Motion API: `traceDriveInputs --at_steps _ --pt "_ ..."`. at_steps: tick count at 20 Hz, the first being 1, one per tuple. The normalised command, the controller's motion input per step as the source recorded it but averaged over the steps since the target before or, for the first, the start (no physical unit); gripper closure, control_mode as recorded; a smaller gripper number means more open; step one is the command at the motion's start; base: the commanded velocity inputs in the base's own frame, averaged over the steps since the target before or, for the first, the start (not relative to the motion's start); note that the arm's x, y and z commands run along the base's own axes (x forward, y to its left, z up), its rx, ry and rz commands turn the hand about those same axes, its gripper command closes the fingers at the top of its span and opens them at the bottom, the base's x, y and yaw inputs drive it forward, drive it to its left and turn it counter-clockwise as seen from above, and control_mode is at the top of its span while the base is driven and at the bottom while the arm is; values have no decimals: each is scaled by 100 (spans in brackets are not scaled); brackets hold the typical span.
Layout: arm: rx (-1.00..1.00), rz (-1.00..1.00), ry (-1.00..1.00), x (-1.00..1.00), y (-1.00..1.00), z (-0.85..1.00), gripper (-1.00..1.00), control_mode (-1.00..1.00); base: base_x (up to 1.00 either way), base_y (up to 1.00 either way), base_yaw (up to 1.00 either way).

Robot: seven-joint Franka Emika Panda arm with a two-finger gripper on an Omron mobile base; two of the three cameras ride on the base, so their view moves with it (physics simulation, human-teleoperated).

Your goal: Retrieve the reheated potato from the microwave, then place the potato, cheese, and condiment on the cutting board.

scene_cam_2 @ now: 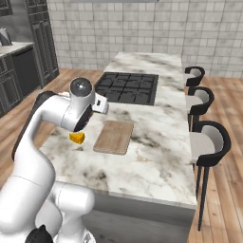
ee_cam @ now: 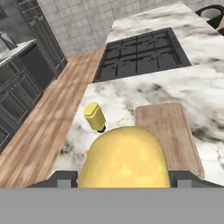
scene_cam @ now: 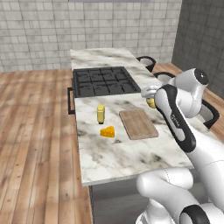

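While the two-finger gripper (ee_cam: 124, 177) grasps the round pale-yellow potato (ee_cam: 124, 157) above the marble counter, a premature release could roll it off the light-brown wooden cutting board (ee_cam: 168, 131) at two o'clock.

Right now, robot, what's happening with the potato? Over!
Gripper shut on potato, above the counter. Cutting board bare; condiment and cheese wait beside it. Nothing in the way.

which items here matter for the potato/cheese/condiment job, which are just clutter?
Job:
- potato, held in claw
- cheese
- condiment
- cutting board

Clutter:
- stovetop
- bar stools
- dark cabinets
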Motion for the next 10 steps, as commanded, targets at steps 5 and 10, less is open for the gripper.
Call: traceDriveInputs --at_steps 5,10 --pt "-4 9 14 60 -12 -20 100 -100 0 0 0" --pt "-11 7 19 57 -3 -18 100 -100 0 0 0"
